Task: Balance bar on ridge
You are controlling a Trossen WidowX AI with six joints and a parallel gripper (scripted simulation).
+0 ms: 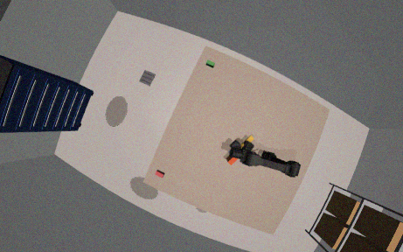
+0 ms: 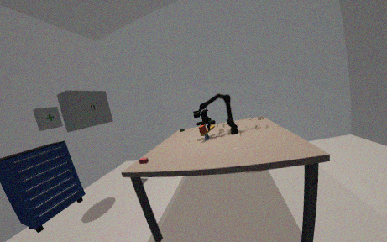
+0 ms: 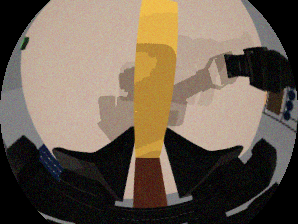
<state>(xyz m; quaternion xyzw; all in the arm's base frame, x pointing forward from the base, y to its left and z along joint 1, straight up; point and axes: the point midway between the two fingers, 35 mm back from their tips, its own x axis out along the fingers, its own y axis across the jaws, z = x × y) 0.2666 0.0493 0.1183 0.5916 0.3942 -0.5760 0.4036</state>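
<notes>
The bar has a yellow part (image 1: 250, 138) (image 2: 211, 128) (image 3: 159, 30) and an orange-red end (image 1: 232, 161) (image 2: 202, 130) (image 3: 149, 182). My gripper (image 3: 149, 129) is shut on the bar near where the colours meet, and the yellow part reaches up the wrist view. A small blue piece, seemingly the ridge (image 2: 206, 137), shows on the table just below the bar in the exterior view. The arm hides it from above, and it does not show in the wrist view. Whether the bar touches the ridge or is exactly level cannot be told.
A green block (image 1: 210, 64) (image 2: 181, 130) (image 3: 25, 43) lies near one corner of the table (image 1: 239, 101) (image 2: 247, 153). A red block (image 1: 160, 174) (image 2: 143, 160) lies near another corner. The arm's base (image 1: 293, 169) (image 2: 233, 129) stands on the table. A blue drawer cabinet (image 1: 40, 101) (image 2: 41, 185) stands off the table.
</notes>
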